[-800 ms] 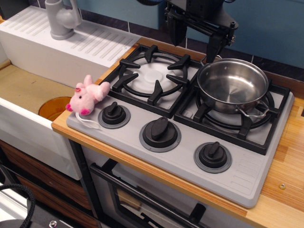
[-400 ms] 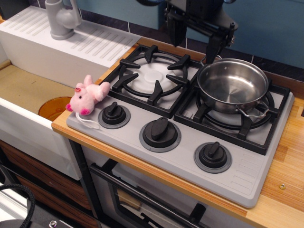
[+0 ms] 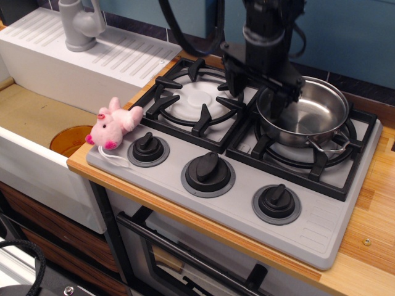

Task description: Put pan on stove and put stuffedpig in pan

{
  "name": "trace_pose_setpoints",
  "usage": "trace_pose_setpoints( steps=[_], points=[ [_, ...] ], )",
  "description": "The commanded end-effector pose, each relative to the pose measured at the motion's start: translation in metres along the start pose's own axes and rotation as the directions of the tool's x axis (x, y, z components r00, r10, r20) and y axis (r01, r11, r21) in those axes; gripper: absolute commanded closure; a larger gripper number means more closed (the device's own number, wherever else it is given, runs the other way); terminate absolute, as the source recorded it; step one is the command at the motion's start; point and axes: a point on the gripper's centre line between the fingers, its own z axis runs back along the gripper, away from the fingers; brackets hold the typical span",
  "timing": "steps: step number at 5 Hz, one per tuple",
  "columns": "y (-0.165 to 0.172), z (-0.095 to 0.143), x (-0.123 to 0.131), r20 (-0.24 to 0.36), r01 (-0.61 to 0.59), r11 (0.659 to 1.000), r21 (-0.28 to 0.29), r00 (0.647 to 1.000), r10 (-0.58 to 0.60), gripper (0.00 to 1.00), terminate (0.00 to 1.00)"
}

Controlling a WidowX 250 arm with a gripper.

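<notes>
Steel pan [image 3: 307,111], round, straight-sided and mirror-bright, sits on the right-hand burner of the stove [image 3: 244,161], a wire loop handle jutting from its near rim. The stuffedpig [image 3: 114,126] (pale pink plush, darker snout and feet) lies on the stove's front left corner beside the leftmost knob [image 3: 148,148], a white string trailing under it. The gripper [image 3: 256,92] hangs with fingers spread wide and holding nothing, one finger over the gap between the burners, the other over the pan's left rim. Black cast grates, white burner caps and three ribbed black knobs stand out against the matte grey cooktop. A wooden counter [image 3: 370,234] frames it, with a white sink [image 3: 43,117] and grey faucet [image 3: 80,24] on the left before a blue wall [image 3: 345,31].
</notes>
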Motion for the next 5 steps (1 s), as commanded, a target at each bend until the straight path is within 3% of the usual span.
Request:
trace_pose_setpoints(
  steps=[1, 3, 5],
  points=[
    [-0.003, -0.003, 0.012, 0.016, -0.001, 1.000, 0.012, 1.000, 0.000, 1.00, 0.00],
    [-0.008, 0.025, 0.011, -0.081, -0.027, 0.997, 0.072, 0.996, 0.033, 1.00, 0.00],
    [0.003, 0.105, 0.019, -0.216, -0.028, 0.989, 0.146, 0.975, 0.059, 1.00, 0.00]
  ],
)
